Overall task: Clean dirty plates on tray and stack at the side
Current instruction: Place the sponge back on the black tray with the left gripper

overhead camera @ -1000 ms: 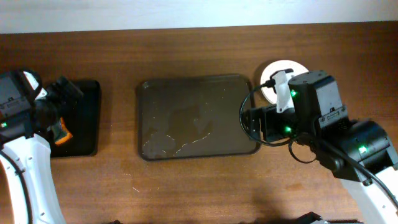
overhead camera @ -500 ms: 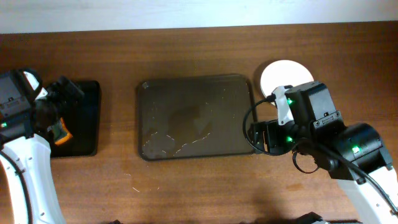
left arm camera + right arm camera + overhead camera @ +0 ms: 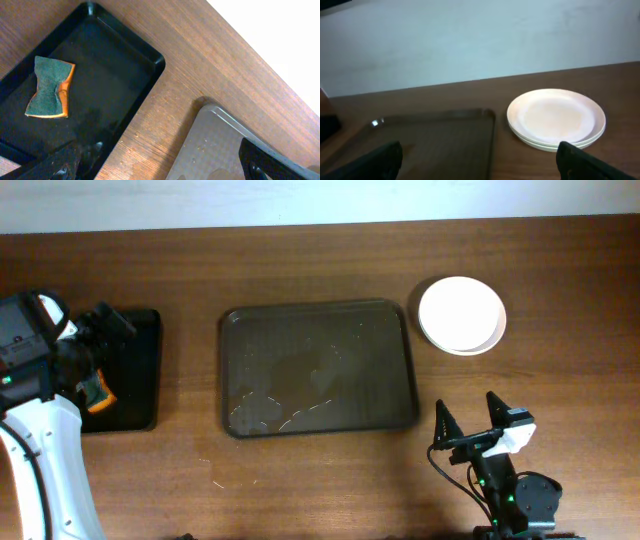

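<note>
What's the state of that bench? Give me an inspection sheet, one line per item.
Surface: brown wooden table, a few pale specks near the front.
Job's things: tray empty, wet streaks; plates stacked on the table to its right, top one white, no sauce seen.
Clutter: black tray at left, green-orange sponge lying in it.
Grippers: left gripper open above the black tray, empty; right gripper open near the front edge, empty.
Cables: black cable looping beside the right gripper.
Surroundings: pale wall behind the table.
</note>
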`<act>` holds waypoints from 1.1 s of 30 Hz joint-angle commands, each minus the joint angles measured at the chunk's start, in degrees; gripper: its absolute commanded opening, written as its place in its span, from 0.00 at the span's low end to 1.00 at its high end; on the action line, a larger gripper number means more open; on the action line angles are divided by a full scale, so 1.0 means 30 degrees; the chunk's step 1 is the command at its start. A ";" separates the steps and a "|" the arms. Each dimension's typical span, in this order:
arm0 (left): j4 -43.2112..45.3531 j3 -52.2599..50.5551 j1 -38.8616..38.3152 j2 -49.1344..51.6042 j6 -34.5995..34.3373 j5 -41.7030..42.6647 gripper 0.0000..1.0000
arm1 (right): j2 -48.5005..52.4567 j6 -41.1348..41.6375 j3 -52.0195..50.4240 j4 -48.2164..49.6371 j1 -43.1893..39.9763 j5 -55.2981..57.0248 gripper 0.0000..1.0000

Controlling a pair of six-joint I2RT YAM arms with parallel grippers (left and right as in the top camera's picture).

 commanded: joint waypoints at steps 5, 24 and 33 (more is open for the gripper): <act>0.0036 0.0087 0.0102 -0.0022 0.0095 0.0117 1.00 | -0.0204 -0.3118 -0.0240 -0.0772 0.0342 0.3410 0.98; -0.4575 -0.0051 0.0080 -0.0816 0.0102 -0.1129 1.00 | -0.0197 -0.3854 -0.0240 -0.0765 0.1661 0.3475 0.98; 0.6965 -1.3784 -0.4218 -1.1504 0.2543 -0.1275 1.00 | -0.0197 -0.3847 -0.0240 -0.0765 0.1661 0.3475 0.98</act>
